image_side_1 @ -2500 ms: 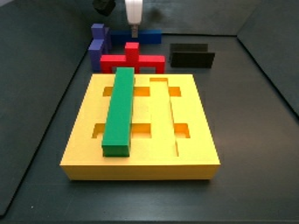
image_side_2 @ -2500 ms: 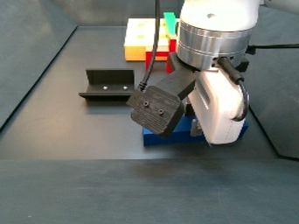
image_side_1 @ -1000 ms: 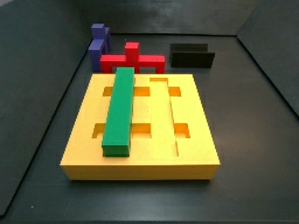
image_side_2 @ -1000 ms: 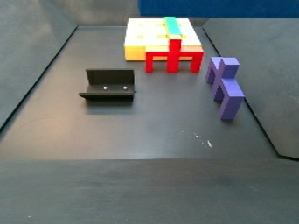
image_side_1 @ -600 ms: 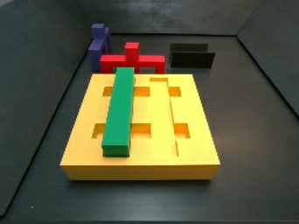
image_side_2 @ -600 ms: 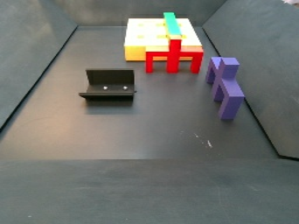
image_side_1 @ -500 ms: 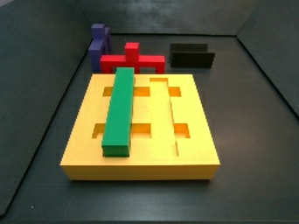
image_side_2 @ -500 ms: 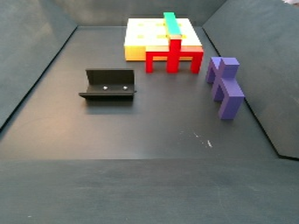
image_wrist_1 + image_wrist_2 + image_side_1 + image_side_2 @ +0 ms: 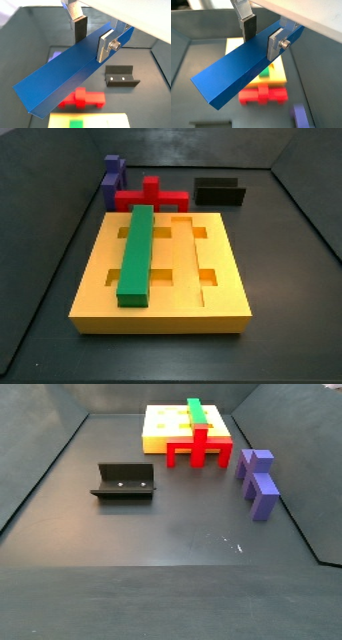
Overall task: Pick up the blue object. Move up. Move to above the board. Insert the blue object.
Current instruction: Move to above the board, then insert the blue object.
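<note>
My gripper [image 9: 92, 31] grasps the blue bar [image 9: 73, 67] between its plates, high above the floor and yellow board [image 9: 278, 75].

blue object [image 9: 70, 72] tilted in gripper [image 9: 92, 31], yellow board [image 9: 163, 278] w/ grooves

The dark bench [image 9: 160, 534] carries everything in this side view. At its far end lies the board [image 9: 167, 429], yellow, with a green bar [image 9: 198, 410] lying along its top. A red piece [image 9: 198, 451] stands against the board's near edge. To the right, a purple-blue block [image 9: 259, 482] stands upright, well apart from the board. The fixture [image 9: 124, 481], a dark bracket, stands on the left. The tool does not appear in this view.
</note>
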Robot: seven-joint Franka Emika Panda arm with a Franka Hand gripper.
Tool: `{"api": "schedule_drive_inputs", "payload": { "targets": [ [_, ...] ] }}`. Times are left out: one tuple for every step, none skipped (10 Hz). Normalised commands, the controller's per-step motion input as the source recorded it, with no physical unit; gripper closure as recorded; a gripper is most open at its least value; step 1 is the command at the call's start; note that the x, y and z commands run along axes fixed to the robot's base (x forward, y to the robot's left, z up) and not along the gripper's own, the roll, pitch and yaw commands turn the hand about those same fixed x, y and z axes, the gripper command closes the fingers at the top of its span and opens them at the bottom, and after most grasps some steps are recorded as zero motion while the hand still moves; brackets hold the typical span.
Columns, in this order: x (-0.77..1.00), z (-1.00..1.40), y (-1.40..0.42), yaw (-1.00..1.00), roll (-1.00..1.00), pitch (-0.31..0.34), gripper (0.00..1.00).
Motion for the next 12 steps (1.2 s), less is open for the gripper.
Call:
{"api": "schedule_drive_inputs", "payload": {
  "targets": [
    [0.20, 0.16, -1.40, 1.00, 0.01, 0.105, 1.00],
    [0.22, 0.17, -1.40, 1.00, 0.01, 0.116, 1.00],
    [0.27, 0.19, -1.40, 1.00, 0.02, 0.150, 1.00],
    [0.17, 0.10, -0.67, 1.00, 0.03, 0.170, 1.00],
    [0.13, 0.05, -0.30, 1.00, 0.03, 0.189, 1.00],
    [0.07, 0.04, -0.15, 1.00, 0.03, 0.190, 1.00],
    [0.05, 0.03, -0.11, 1.00, 0.05, 0.199, 1.00],
    [0.05, 0.03, -0.08, 0.93, 0.06, 0.213, 1.00],
    [0.06, 0.03, -0.06, 0.66, 0.06, 0.202, 1.00],
    [0.08, 0.03, -0.05, 0.37, 0.06, 0.180, 1.00],
    [0.07, 0.02, -0.04, 0.22, 0.06, 0.156, 1.00],
    [0.00, 0.00, 0.00, 0.00, 0.00, 0.000, 1.00]
  ]
}}
